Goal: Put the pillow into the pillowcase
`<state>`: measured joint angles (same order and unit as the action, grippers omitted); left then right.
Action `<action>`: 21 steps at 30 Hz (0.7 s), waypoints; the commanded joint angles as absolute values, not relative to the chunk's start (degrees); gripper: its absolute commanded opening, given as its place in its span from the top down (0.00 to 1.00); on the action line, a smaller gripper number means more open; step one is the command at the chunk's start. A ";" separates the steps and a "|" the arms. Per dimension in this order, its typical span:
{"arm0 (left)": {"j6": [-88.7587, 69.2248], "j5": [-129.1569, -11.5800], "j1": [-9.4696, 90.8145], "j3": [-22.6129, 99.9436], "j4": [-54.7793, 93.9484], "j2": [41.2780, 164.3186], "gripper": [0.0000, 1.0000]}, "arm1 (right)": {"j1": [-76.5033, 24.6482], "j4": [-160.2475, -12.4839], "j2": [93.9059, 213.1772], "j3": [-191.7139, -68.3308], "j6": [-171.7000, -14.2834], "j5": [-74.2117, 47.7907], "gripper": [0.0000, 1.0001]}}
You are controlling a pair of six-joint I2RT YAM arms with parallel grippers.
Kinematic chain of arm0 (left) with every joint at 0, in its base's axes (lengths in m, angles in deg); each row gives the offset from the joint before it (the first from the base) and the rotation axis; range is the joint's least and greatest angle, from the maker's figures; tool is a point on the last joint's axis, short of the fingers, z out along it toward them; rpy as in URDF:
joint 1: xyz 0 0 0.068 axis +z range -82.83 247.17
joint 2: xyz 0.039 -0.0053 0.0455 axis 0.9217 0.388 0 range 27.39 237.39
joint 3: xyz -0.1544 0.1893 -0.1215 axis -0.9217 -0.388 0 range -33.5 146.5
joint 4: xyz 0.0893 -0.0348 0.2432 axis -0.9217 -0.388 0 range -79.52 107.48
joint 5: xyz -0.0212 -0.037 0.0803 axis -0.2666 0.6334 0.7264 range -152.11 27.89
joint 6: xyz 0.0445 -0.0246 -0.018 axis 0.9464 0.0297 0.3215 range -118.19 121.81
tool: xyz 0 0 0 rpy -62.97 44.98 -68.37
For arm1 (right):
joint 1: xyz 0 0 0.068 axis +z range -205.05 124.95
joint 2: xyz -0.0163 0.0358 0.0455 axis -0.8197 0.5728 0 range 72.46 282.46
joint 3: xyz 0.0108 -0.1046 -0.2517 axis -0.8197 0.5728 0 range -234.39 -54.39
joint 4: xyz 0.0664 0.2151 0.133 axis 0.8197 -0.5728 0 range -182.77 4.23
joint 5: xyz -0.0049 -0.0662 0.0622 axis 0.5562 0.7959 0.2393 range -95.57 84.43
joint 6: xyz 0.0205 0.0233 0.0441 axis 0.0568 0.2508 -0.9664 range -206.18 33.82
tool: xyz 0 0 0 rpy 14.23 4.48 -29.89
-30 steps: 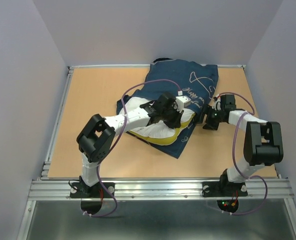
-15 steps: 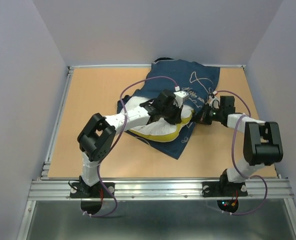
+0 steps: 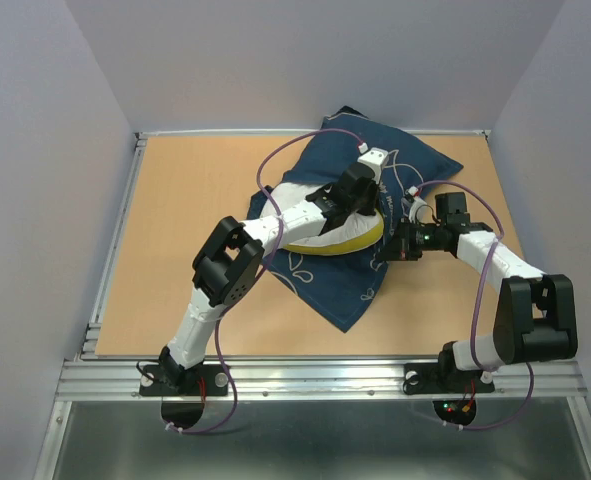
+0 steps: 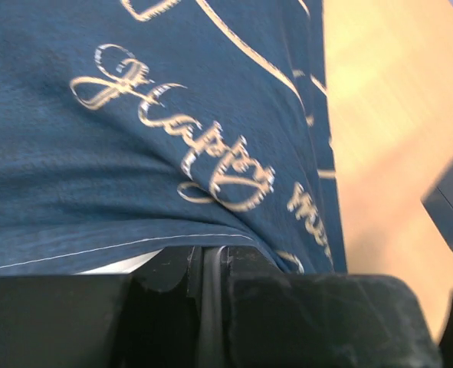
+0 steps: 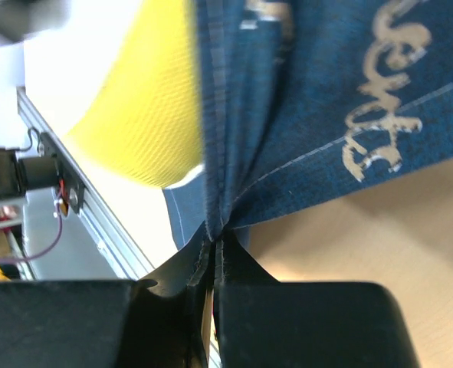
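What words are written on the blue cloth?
"Happy": pale cursive on the pillowcase, left wrist view.
Word after it, starting with "m": only partly in sight, unreadable.
Sideways cursive in the right wrist view: unreadable.
Top view: lettering too small to read.

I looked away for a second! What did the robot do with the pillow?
The left arm stretched farther away, pushing the pillow deeper into the pillowcase, which slid a little to the right. The right arm stayed about where it was; its jaws pinch the case's hem. The pillow's yellow end still sticks out.
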<state>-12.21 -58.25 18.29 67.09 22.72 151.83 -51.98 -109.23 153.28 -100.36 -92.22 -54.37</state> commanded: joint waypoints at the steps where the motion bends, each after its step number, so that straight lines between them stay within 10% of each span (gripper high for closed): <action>1: -10.58 -44.54 22.08 71.18 35.06 153.60 1.00 | -50.22 -124.26 152.01 -102.73 -88.03 -68.05 1.00; 6: -8.74 -51.68 22.08 65.66 34.54 155.02 1.00 | -50.22 -127.42 150.34 -104.30 -85.04 -70.09 1.00; 14: 8.02 -85.64 21.12 47.80 21.93 130.27 0.29 | -50.83 -126.90 155.16 -107.29 -85.91 -60.62 0.99; 21: 15.17 -93.13 25.15 43.50 4.57 114.95 0.23 | -51.63 -127.78 155.61 -114.67 -81.88 -45.93 0.93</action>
